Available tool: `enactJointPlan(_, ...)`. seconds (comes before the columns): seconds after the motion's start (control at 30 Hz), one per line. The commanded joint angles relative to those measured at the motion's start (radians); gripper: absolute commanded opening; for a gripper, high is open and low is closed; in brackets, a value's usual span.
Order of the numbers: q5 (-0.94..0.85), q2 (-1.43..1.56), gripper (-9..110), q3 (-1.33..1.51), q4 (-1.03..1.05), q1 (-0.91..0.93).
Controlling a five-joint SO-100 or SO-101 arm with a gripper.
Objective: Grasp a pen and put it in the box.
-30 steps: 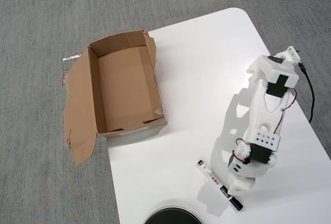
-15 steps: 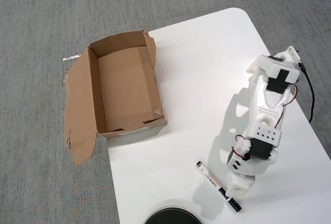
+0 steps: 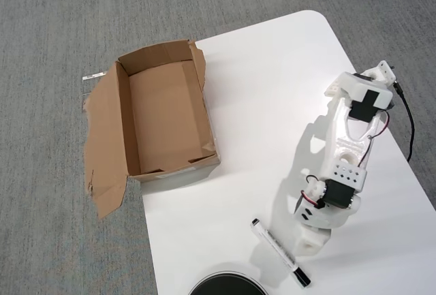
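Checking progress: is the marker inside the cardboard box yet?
No. The white-barrelled marker lies flat on the white table; the brown cardboard box is empty.

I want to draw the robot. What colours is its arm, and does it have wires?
The arm is chunky white plastic with black motor blocks at its joints. Thin red and black wires run along it, and a thicker black cable trails off its top end.
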Motion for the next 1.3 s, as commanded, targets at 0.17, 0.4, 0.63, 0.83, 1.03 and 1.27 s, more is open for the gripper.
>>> enactJointPlan(0.17, -0.028, 0.132, 19, -0.031, 0.112, 0.025)
enactJointPlan(0.4, -0.193, 0.199, 19, -0.031, 0.318, 0.091)
enactJointPlan(0.63, -0.317, 0.195, 19, -0.031, 0.43, 0.122)
enactJointPlan(0.83, -0.397, 0.184, 19, -0.031, 0.416, 0.12)
enactJointPlan(1.03, -0.558, 0.184, 19, -0.031, 0.413, 0.12)
enactJointPlan(1.27, -0.887, 0.184, 19, -0.031, 0.411, 0.107)
